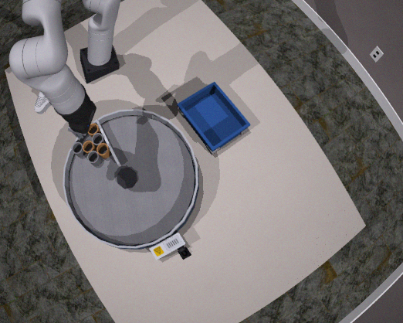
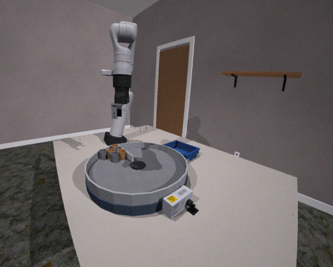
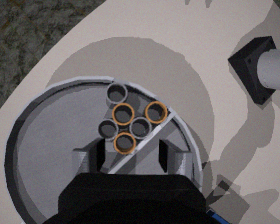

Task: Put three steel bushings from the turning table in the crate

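Note:
Three grey steel bushings stand in a cluster with three orange ones on the turning table (image 1: 103, 212) (image 2: 117, 198) (image 3: 51, 135). One steel bushing (image 1: 78, 152) (image 2: 102, 155) (image 3: 117, 102) is at the outer side near the rim. A second steel bushing (image 1: 93, 161) (image 2: 114, 158) (image 3: 108, 137) is on the side away from the divider. A third steel bushing (image 3: 140, 136) stands between orange ones beside the divider, mostly hidden in the exterior view. My gripper (image 2: 117, 112) (image 3: 132, 150) is open and empty, high above the table. The blue crate (image 1: 231, 137) (image 2: 192, 155) is empty.
A thin white divider (image 1: 109, 143) (image 3: 142, 142) runs from the rim towards the dark hub (image 1: 126, 178) (image 2: 138, 165), beside the cluster. Orange bushings (image 1: 103, 155) (image 2: 122, 155) (image 3: 125, 151) touch or nearly touch the steel ones. A white control box (image 1: 167, 246) (image 2: 177, 202) adjoins the turning table.

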`<state>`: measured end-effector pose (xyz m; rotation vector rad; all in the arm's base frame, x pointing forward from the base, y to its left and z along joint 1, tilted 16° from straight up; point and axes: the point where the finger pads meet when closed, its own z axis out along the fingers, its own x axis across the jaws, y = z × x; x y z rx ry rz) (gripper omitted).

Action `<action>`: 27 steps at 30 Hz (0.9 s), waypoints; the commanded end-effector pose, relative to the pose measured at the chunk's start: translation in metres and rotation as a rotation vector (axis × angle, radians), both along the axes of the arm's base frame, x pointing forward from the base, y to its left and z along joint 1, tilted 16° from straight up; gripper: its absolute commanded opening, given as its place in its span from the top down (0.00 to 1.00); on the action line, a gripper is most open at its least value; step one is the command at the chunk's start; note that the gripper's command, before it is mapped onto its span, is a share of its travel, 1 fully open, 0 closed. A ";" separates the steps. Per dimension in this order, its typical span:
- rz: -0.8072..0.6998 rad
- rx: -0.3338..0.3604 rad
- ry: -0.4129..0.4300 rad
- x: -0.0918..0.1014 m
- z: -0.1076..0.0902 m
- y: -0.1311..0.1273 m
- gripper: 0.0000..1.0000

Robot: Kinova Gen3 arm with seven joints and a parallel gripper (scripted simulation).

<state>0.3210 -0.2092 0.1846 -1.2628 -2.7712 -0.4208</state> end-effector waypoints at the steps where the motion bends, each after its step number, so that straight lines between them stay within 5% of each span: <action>1: 0.000 -0.001 -0.001 0.000 0.001 0.000 0.00; 8: 0.003 -0.005 -0.003 0.007 -0.028 0.009 0.00; 20: 0.003 -0.005 -0.003 0.007 -0.028 0.009 0.00; 27: 0.012 -0.003 -0.009 0.015 -0.055 0.020 0.00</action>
